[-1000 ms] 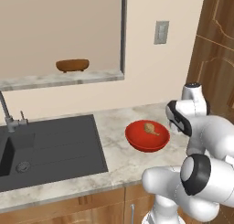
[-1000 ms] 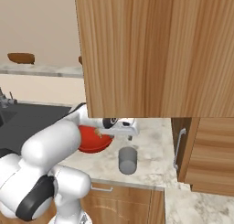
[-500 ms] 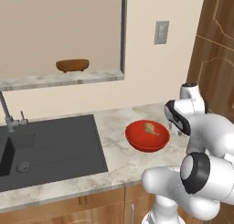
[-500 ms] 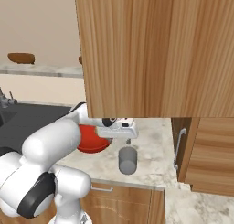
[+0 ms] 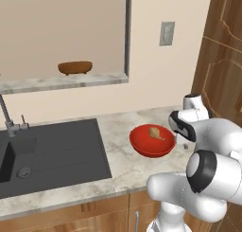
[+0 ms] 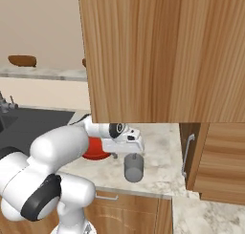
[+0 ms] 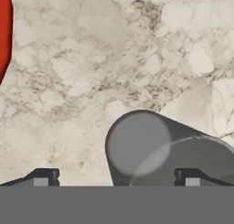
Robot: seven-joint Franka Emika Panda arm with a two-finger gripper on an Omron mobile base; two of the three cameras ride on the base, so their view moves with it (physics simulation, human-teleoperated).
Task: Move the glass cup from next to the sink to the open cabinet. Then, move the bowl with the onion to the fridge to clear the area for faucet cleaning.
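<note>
Tool (image 6: 133,155) hangs just above the glass cup (image 6: 133,167), jaws spread wide and holding nothing. In the hand view one dark fingertip stands clear of the cup, the other showing over its open mouth, and the cup (image 7: 157,150) sits off toward that side rather than midway. The cup stands upright on the marble countertop (image 6: 162,152), just beside the red bowl (image 5: 152,141) that holds the onion (image 5: 155,132), with the black sink (image 5: 47,153) and its faucet (image 5: 6,115) farther along. The first step looks to be in hand: reaching for the cup, not yet gripped. The next move likely calls for centring the tool over the cup, lowering around its wall, then closing before lifting toward the open cabinet.
</note>
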